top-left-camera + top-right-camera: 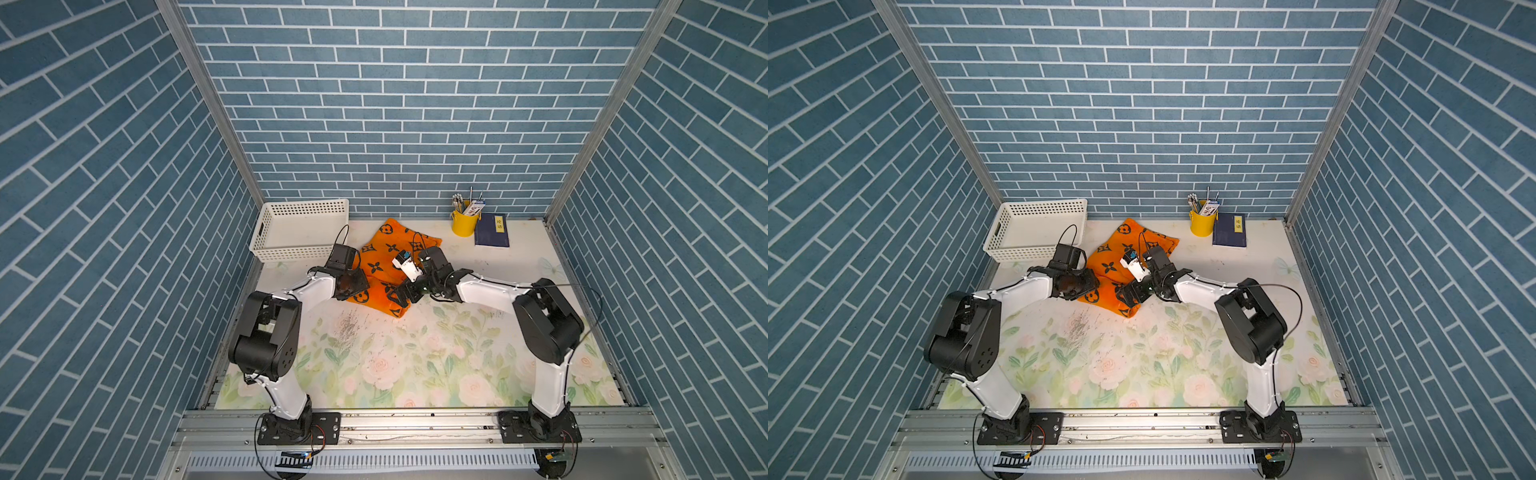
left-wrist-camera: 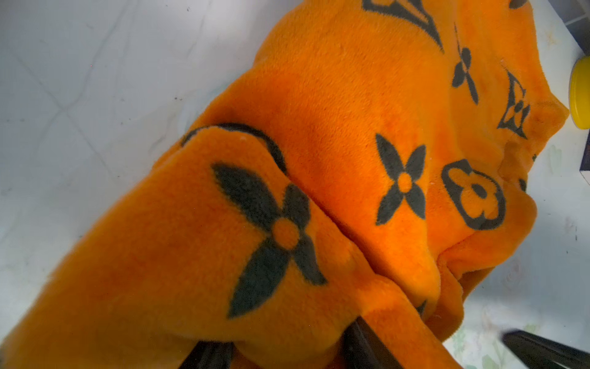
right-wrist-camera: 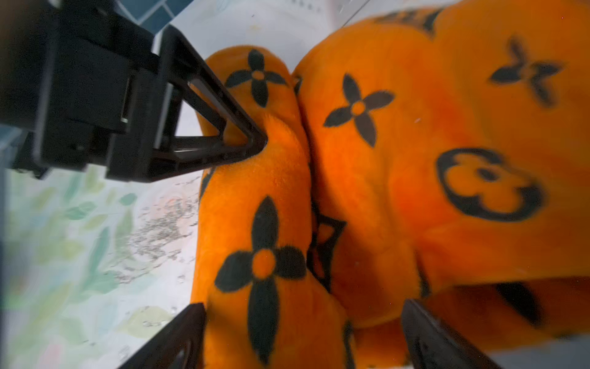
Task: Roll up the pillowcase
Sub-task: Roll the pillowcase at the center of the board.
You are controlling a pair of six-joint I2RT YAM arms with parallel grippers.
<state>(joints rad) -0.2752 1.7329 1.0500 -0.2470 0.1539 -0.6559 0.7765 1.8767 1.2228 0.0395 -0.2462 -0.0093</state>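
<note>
— Item one, pillowcase [image 1: 384, 257]?
— Orange plush, black flowers. On the rear half of the bench [image 1: 415, 365], midway between its side edges, front edge rolled.
— Left tool [image 2: 287, 348]?
— Clenched on the pillowcase's rolled edge.
— Right tool [image 3: 303, 335]?
— Released, jaws wide, straddling that rolled edge.
— Sundries?
— White basket [image 1: 299, 232], rear-left corner; yellow cup [image 1: 463, 224] and blue book [image 1: 492, 230] by the rear edge.

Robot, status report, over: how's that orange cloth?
Left gripper clamped on pillowcase roll. Right gripper open, straddling it. Near end rolled, far end loose. White basket stands clear.
</note>
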